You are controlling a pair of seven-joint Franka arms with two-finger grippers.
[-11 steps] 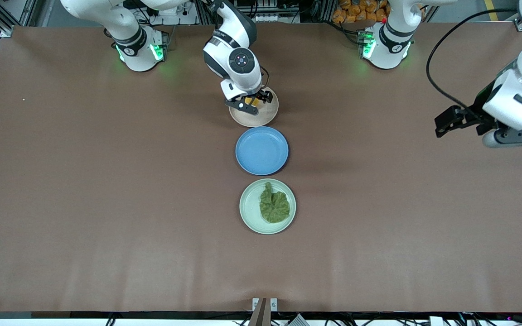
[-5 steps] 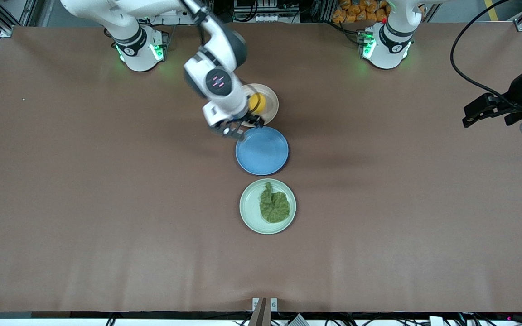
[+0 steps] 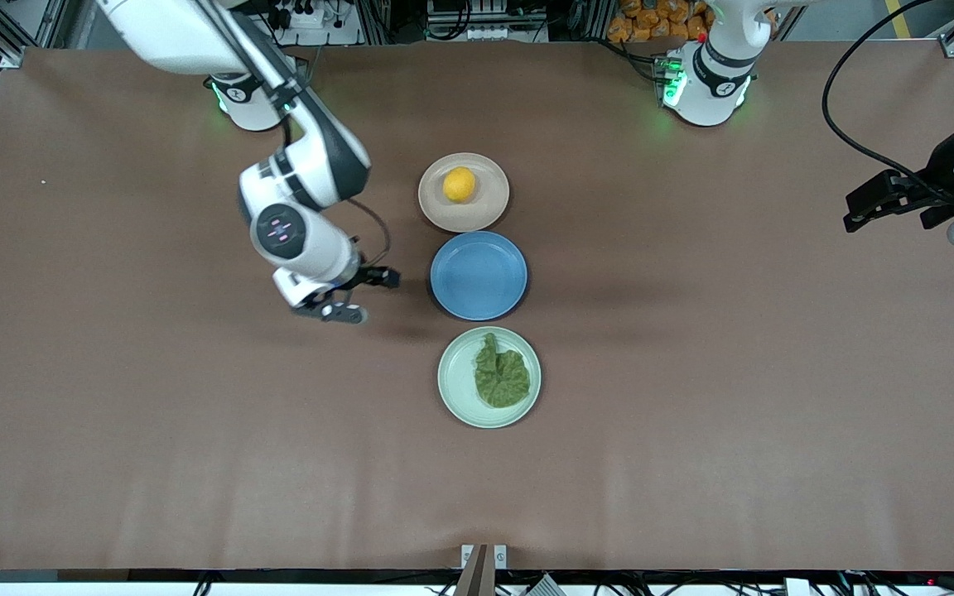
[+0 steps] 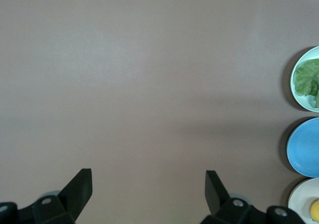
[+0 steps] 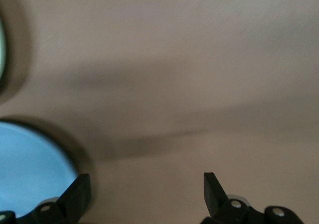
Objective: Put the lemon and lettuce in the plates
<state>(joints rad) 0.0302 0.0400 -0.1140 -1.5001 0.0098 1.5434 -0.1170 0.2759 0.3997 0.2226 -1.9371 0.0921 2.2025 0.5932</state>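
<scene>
The wide brown table (image 3: 154, 414) is carrying three round plates in one line down its middle. The pale beige-pink plate (image 3: 485, 207) is lying farthest from the front camera, the blue plate (image 3: 479, 276) is lying just nearer, and the pale mint green plate (image 3: 456, 397) is lying nearest. The crinkled dark green lettuce leaf (image 3: 500, 377) is resting inside the mint green plate, and the small yellow-orange lemon (image 3: 459, 184) is sitting inside the beige-pink plate. The blue plate is holding nothing.

Judging from this, both placements seem to be done, and only clearing the arms away seems to be left.

The right gripper (image 3: 353, 296) is hanging over bare table beside the blue plate, toward the right arm's end, with its fingers (image 5: 75, 194) standing apart and holding nothing. The left gripper (image 3: 854, 213) is waiting high over bare table at the left arm's end, well apart from the plates, its fingers (image 4: 79, 186) also spread and empty.

Open table is lying on every side of the plate line, so both arms are having plenty of room for moving. The plates are standing far from all table edges.
</scene>
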